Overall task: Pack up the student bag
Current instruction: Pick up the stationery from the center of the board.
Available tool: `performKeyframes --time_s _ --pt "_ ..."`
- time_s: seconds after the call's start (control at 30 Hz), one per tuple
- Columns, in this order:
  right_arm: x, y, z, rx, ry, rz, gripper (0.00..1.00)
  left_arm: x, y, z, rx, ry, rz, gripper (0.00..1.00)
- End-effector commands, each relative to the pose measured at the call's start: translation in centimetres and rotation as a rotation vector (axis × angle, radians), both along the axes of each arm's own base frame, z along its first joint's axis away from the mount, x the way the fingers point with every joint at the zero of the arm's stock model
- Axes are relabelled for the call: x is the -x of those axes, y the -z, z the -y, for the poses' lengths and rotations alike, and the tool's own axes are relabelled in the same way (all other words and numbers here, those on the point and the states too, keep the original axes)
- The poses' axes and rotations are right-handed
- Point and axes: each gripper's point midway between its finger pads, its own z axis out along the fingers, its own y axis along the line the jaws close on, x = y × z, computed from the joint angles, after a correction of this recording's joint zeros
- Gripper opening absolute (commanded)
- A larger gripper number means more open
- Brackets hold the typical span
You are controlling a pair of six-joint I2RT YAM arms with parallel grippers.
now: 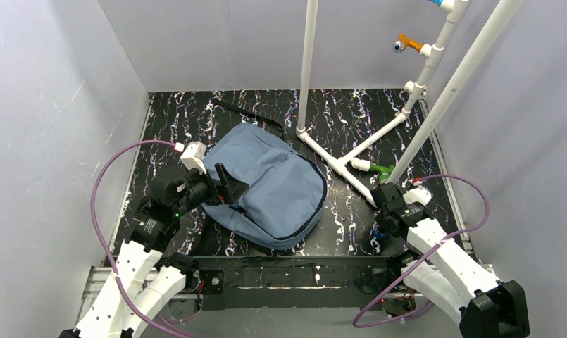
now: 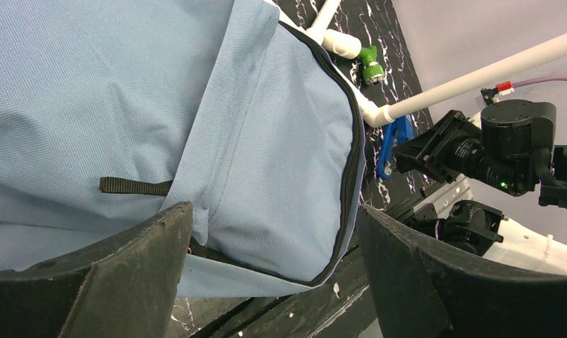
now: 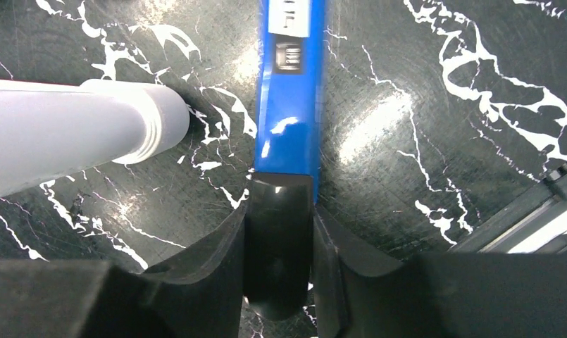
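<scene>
The student bag (image 1: 273, 190) lies flat left of the tabletop's (image 1: 351, 113) middle, with the left gripper (image 1: 224, 184) wide open and empty at its near-left edge (likely to lift the opening), while the right gripper (image 3: 279, 204), near the right edge, pinches a blue bar (image 3: 287, 105) by its black end, presumably for packing.

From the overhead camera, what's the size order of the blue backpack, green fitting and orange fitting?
1. Backpack, by far.
2. Green fitting and orange fitting look alike; orange may sit nearer the camera, so unranked.
</scene>
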Motion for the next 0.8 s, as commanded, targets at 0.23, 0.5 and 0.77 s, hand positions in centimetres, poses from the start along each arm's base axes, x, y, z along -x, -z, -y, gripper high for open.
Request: performKeyframes --time_s 0.23,0.5,0.77 --pt "-0.6 -2.1 0.4 -0.009 0.025 0.086 0.01 0.2 -1.6 0.4 0.029 0.017 0.025 0.84" --pt "1.9 -4.4 -2.6 -0.154 -0.117 -0.047 0.01 0.4 -1.9 0.1 0.015 0.013 0.027 0.84" --pt "7.8 -5.1 -7.8 -0.43 -0.366 -0.311 0.01 -0.3 -3.0 -0.1 -0.003 -0.002 0.045 0.84"
